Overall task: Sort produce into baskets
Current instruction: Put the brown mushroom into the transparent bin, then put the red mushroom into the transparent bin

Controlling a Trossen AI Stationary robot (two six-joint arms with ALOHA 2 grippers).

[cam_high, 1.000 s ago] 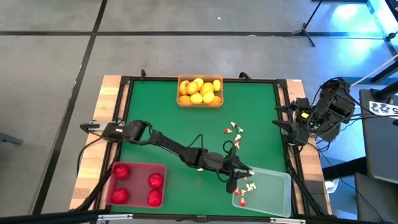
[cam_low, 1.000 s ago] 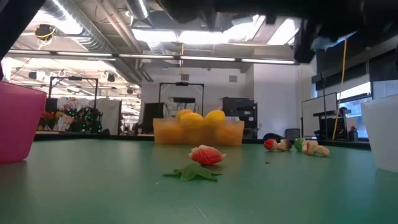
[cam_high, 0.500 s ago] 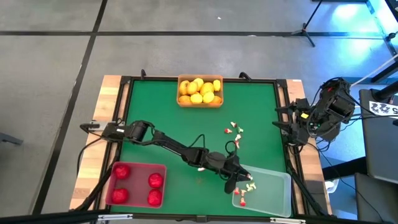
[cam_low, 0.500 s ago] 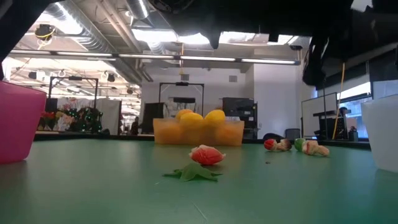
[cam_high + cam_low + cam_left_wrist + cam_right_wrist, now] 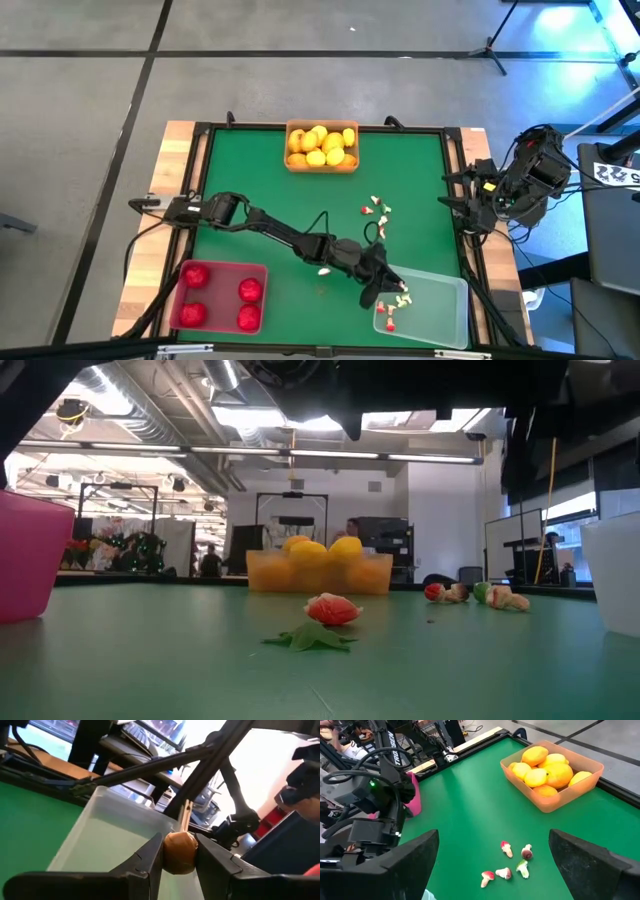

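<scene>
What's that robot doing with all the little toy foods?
It's sorting toy food into baskets. The left gripper holds a small brown piece between its jaws, over the clear basket, which already has a few small bits inside. The red basket holds red fruits, and the orange basket is full of yellow fruits. A few little mushroom pieces still lie on the green table. The right gripper waits, open, off at the table's side.
</scene>
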